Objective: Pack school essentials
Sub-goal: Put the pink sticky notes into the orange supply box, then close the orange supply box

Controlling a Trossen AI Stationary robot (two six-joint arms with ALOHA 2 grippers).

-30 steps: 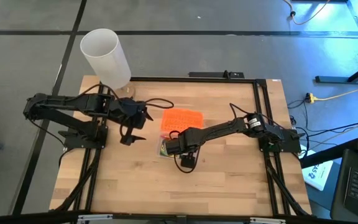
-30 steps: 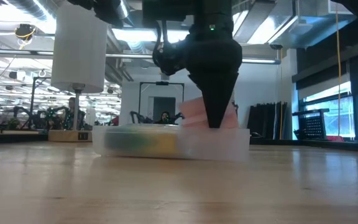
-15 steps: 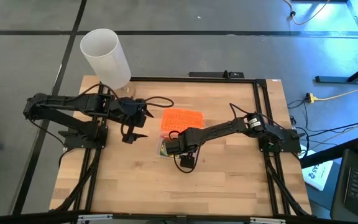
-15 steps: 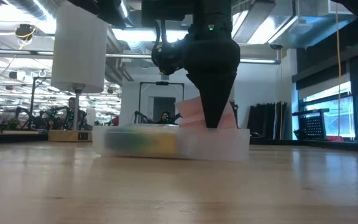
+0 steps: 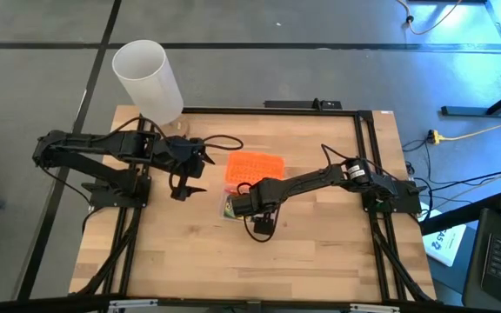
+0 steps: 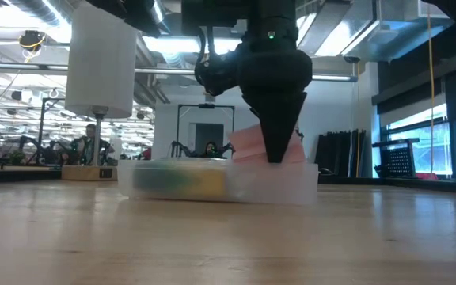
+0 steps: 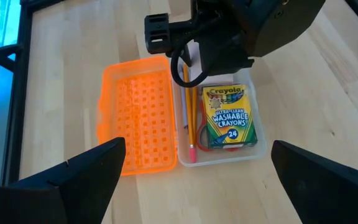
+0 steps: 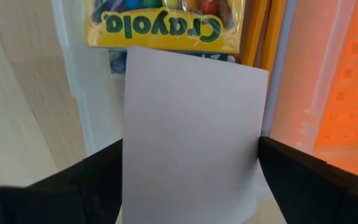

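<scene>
- Two dark arms sit over your wooden worktop (image 5: pixel 320 252); the right pincer (image 6: pixel 275 150) points straight down into the clear plastic box (image 7: pixel 253 146), near its end farthest from the left arm.
- Look at the right wrist view: the pale pink square pad of sticky notes fills the gap between the two dark fingers (image 8: pixel 61 180), so that pincer is clamped on the pad, jaws held wide by it.
- You can see the pad in the low view too, a pink slab (image 6: pixel 248 142) tilted above the box rim, right beside the pincer's tip.
- Just beyond the pad lies the green-and-yellow crayon box (image 7: pixel 229 117), flat inside the clear box.
- Beside the crayons, thin orange pencils (image 7: pixel 188 124) lie lengthwise along the box wall, with red scissor handles (image 7: pixel 202 137) partly under the crayon box.
- Your orange perforated lid (image 7: pixel 140 118) lies flat on the worktop, touching the clear box's long side.
- Your left pincer (image 5: pixel 183 185) hangs well apart from the box, fingers spread wide and empty.
</scene>
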